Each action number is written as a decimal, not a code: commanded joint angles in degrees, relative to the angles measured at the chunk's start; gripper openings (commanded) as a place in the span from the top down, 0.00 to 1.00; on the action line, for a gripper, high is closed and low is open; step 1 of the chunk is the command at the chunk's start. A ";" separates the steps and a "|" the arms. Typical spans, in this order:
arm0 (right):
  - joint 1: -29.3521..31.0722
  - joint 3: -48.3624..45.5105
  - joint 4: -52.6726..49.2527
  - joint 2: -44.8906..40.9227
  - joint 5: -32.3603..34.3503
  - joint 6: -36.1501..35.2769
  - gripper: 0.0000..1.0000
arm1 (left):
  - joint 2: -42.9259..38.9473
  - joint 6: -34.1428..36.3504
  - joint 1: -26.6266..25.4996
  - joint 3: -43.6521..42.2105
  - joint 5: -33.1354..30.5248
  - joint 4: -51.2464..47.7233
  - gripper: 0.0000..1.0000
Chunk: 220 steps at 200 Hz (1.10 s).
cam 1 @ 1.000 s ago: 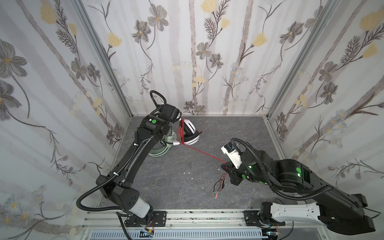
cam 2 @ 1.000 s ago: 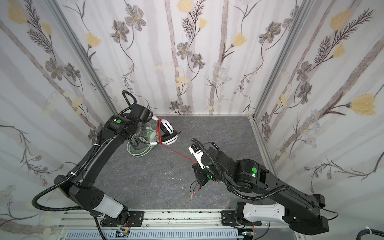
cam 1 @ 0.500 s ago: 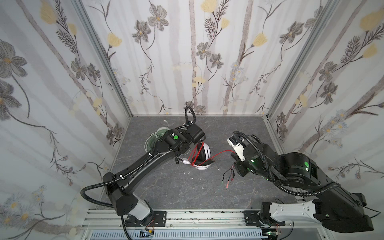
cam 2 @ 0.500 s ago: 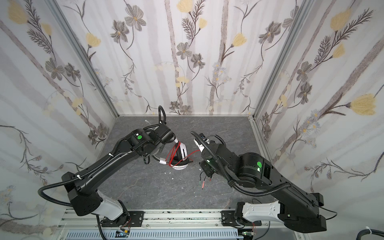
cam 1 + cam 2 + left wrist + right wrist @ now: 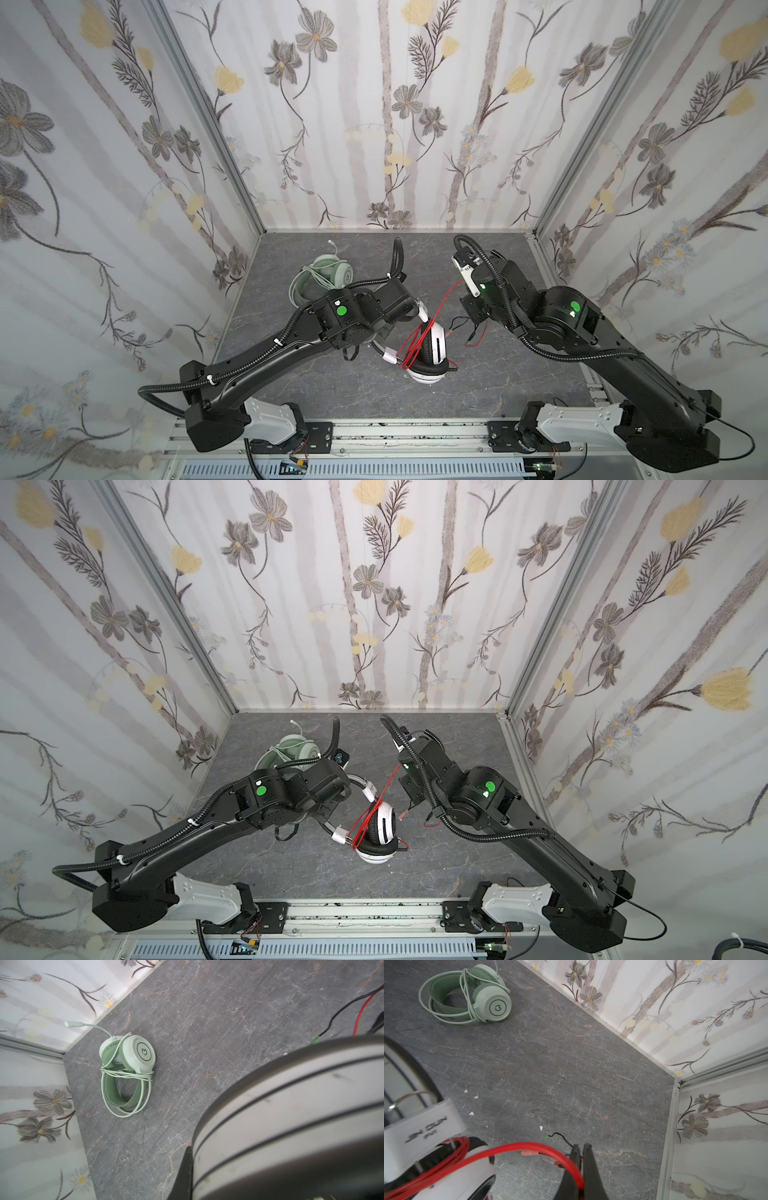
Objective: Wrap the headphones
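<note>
R gripper (image 5: 581, 1148): fingers pinched tight on the red cable (image 5: 525, 1145), no gap. Cable runs from the pinch to the white-and-black headset (image 5: 421, 1126) just beside it, w/ several red loops across cups and band. L gripper (image 5: 382, 332): mostly hidden under its wrist in both top views, clamped on that headset's band, which fills the L wrist view. Green headset (image 5: 328, 274) lies on the table (image 5: 332, 395) nr back-left corner, own cable wound round it, well apart from both grippers.

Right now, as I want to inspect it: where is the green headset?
In both top views the green headset lies on the table's far left, near the back-left corner, behind the left arm.
</note>
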 commanded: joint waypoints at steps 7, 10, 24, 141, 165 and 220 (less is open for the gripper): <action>-2.79 -2.79 6.57 0.50 -5.16 -2.17 1.00 | -3.15 -2.71 -0.58 -1.28 4.16 4.34 1.00; -3.12 -3.06 6.70 0.57 -5.59 -2.23 1.00 | -3.50 -2.79 -0.63 -1.41 4.40 4.53 1.00; -4.32 -4.45 7.56 0.86 -7.41 -2.43 1.00 | -4.85 -2.90 -0.71 -2.03 5.87 5.52 1.00; -11.39 -14.04 16.48 -0.57 -25.24 -1.81 0.85 | -12.08 -4.79 -0.51 2.64 16.02 12.08 1.00; -13.06 -16.34 18.08 -1.79 -27.92 -1.16 0.84 | -11.73 -5.70 -0.18 6.23 16.23 11.26 1.00; -14.31 -20.69 20.07 -5.14 -30.58 1.25 0.62 | -9.94 -10.31 1.03 11.35 12.05 7.42 1.00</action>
